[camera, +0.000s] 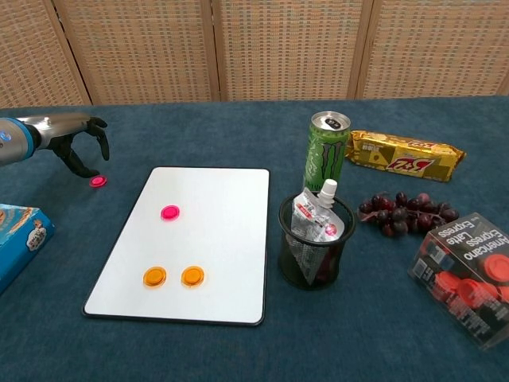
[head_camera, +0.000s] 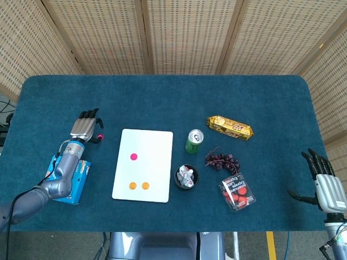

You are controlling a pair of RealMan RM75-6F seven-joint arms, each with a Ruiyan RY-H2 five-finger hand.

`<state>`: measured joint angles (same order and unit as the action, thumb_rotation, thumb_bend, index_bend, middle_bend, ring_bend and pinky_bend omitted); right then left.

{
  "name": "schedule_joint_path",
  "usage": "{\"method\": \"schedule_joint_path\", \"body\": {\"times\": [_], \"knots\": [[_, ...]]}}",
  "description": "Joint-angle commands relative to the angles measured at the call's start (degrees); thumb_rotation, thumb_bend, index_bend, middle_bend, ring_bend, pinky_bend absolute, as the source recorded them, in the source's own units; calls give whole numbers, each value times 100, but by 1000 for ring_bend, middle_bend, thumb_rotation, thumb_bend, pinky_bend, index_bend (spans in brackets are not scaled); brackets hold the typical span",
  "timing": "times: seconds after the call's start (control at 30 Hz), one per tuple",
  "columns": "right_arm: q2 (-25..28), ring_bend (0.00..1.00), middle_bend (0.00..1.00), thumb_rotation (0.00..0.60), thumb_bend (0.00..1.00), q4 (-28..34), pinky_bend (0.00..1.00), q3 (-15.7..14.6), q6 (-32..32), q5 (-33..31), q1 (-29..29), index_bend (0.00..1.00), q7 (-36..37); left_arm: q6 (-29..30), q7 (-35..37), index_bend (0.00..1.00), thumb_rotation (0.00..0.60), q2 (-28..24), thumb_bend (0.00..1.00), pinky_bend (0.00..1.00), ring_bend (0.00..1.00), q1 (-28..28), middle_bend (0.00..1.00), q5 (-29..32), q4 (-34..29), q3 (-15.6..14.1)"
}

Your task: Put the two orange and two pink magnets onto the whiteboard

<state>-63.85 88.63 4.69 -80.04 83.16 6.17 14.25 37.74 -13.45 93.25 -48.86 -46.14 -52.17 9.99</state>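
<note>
Left hand (camera: 73, 143) fingers curled, empty, beside pink magnet (camera: 98, 181); right hand (head_camera: 324, 179) spread; can (camera: 327, 153) "Monster".

Grey metallic left hand (head_camera: 85, 126) and right hand (head_camera: 326, 184) have black fingers; left wrist blue-ringed.

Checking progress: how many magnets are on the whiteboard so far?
3 on the whiteboard: two orange magnets side by side near its front edge, one pink farther back. A second pink magnet lies off it on the table, by the left hand.
</note>
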Motion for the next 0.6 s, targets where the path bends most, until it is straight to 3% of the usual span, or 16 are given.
{"method": "schedule_joint_path", "body": {"times": [0.03, 0.6], "knots": [[2, 0, 0, 600, 156, -5, 0, -1, -3, 2, -3, 0, 11, -25, 54, 408, 600, 57, 338, 0, 0, 45, 0, -57, 89, -4], [-1, 0, 0, 600, 156, -18, 0, -3, -24, 19, -10, 0, 28, -188, 186, 409, 600, 320, 337, 0, 0, 187, 0, -306, 497, 25]]}}
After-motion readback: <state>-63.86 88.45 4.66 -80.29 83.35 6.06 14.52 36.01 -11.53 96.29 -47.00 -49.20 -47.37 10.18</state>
